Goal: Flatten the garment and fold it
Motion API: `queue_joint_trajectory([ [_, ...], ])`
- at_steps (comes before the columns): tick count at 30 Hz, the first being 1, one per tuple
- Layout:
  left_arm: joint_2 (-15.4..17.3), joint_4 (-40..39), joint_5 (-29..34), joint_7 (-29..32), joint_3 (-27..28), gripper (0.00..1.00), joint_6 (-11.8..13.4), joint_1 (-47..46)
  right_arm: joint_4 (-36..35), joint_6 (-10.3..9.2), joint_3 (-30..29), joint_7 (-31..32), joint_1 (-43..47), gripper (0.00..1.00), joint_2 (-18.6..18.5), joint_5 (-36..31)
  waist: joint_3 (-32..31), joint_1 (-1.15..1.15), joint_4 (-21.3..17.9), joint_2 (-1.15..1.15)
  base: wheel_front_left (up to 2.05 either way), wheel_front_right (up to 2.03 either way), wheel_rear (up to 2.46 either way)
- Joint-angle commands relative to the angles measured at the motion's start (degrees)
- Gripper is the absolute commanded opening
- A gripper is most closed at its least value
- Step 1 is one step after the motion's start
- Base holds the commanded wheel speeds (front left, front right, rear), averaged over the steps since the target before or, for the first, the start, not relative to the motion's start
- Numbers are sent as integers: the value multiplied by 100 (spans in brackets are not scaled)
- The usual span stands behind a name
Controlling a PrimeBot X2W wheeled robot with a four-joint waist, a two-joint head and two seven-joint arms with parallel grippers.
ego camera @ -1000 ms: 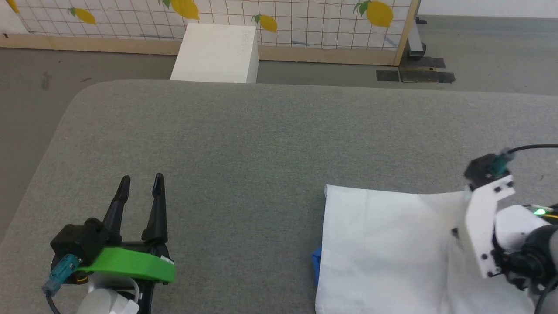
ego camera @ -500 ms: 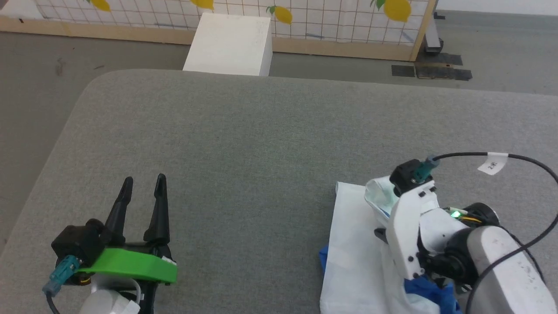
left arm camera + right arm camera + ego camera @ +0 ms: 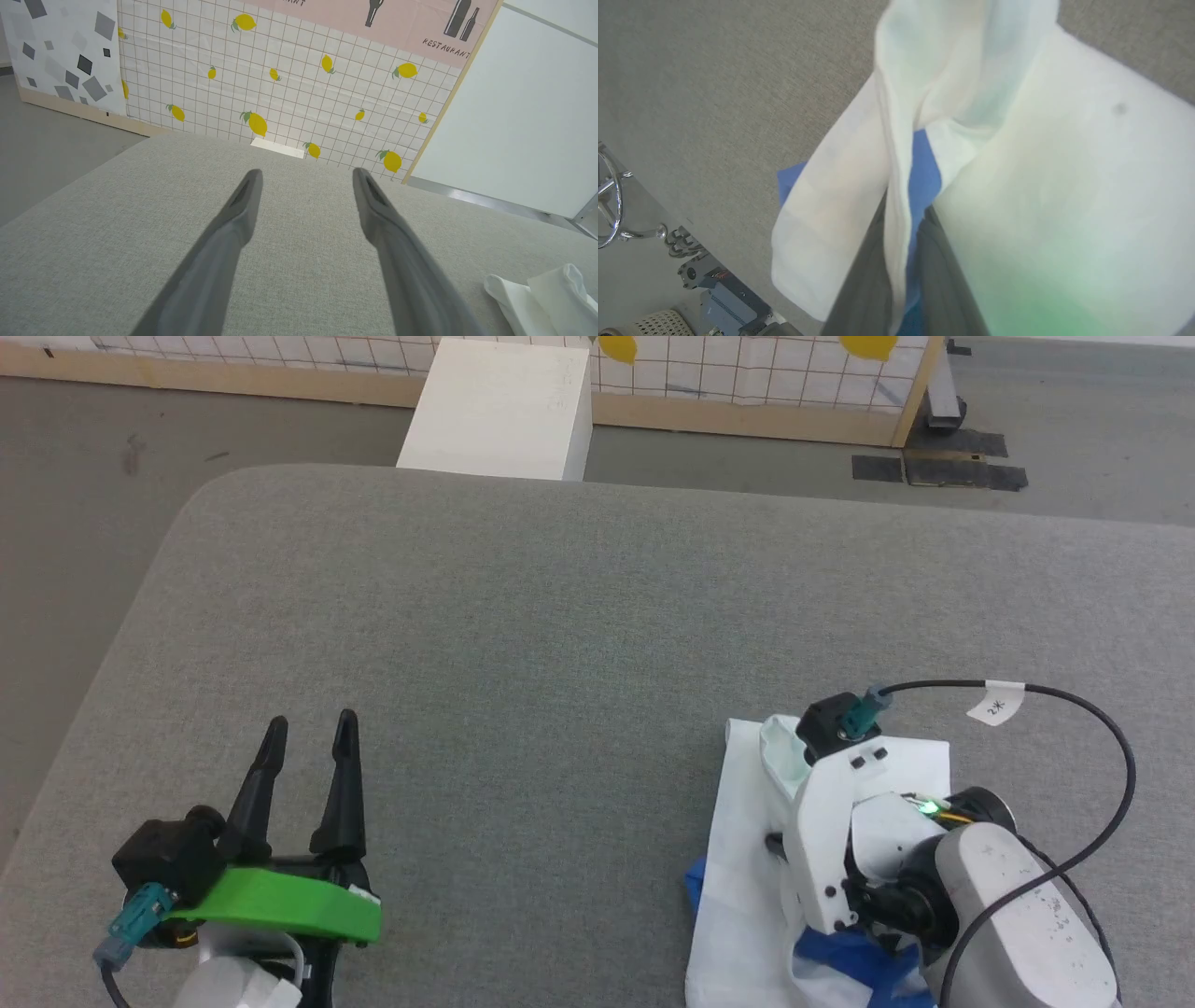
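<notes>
The garment (image 3: 747,859) lies on the grey padded table (image 3: 560,616) at the lower right, white with a blue sleeve (image 3: 850,961) showing at its near end. My right gripper (image 3: 906,210) is shut on a raised fold of the white cloth, blue fabric showing between the layers. In the head view the right wrist (image 3: 831,821) hangs over the garment and hides the fingers. My left gripper (image 3: 308,733) rests open over bare table at the lower left, far from the cloth. The left wrist view shows the same open gripper (image 3: 306,175), and the garment's (image 3: 537,294) bunched white edge at lower right.
A white box (image 3: 499,411) stands on the floor beyond the table's far edge. Behind it runs a lemon-print partition (image 3: 747,373), with dark patches (image 3: 934,471) on the floor to the right. The table's rounded left corner (image 3: 201,499) drops to grey floor.
The head camera has tilted down. My right gripper has swung left across the garment, carrying its right part over so the white cloth looks narrower. The left gripper has stayed put.
</notes>
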Motion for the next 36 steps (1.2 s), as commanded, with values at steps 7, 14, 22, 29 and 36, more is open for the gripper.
queue_joint_trajectory([
  [7, -40, 49, -10, -21, 18, 100, -50, 48, -308, -9, 228, -347, -177, 100, 66, 339, -104, 0, -119, 33, 0, 0, 0],
  [14, -17, 70, -26, -14, 18, 100, -37, 130, -1231, -9, -130, -648, -26, 100, 42, 783, -274, 0, -291, 33, 0, 0, 0],
  [22, 5, 68, 93, -1, -14, 100, 97, 139, -1900, -9, -1489, -1306, 558, 100, -21, -104, -425, 0, -423, 33, 0, 0, 0],
  [29, -36, 47, 552, -15, 3, 100, 428, 85, -1835, -9, -2138, -1655, 1247, 100, 114, -972, -398, 0, -470, 33, 0, 0, 0],
  [36, -115, 82, 748, -19, -38, 100, 432, 25, -1398, -9, -2147, -1415, 1536, 100, 266, -1221, -274, 0, -433, 33, 0, 0, 0],
])
